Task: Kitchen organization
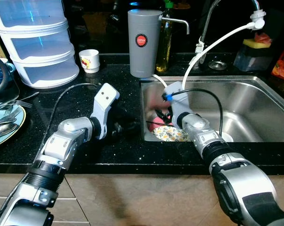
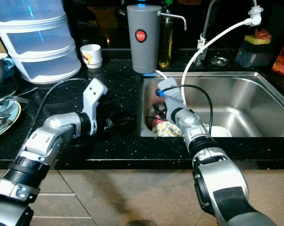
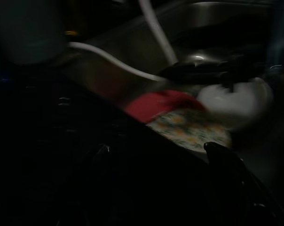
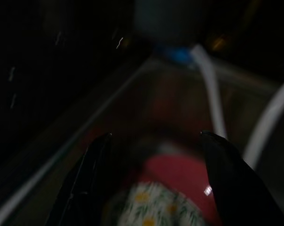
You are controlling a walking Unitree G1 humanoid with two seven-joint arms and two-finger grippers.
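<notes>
Black speckled stone countertop (image 1: pixel 109 155) runs along the front of this kitchen, with a stainless sink (image 1: pixel 255 101) let into it on the robot's right side. Low in the sink's near left corner lie a flowered dish (image 1: pixel 169 134) and a red item (image 4: pixel 179 172) touching it on its far side; what the red item is cannot be told.

What matters for the coming move is that these lie straight ahead of and just below the right gripper (image 4: pixel 153 141), which hangs over that corner of the sink. Its two black fingers (image 4: pixel 92 165) are spread wide, nothing between them, and the right wrist view looks between them down onto the red item and the flowered rim. A short drop below the fingers' own line should bring them to it.

Over the counter, just beside the sink's left edge, the left gripper (image 1: pixel 121 126) points across toward the same dishes; its fingers are dark against the stone and I cannot tell how they stand. The right arm is plainly the nearer one. A white hose (image 1: pixel 212 47) curves down close behind the right wrist and may catch.
</notes>
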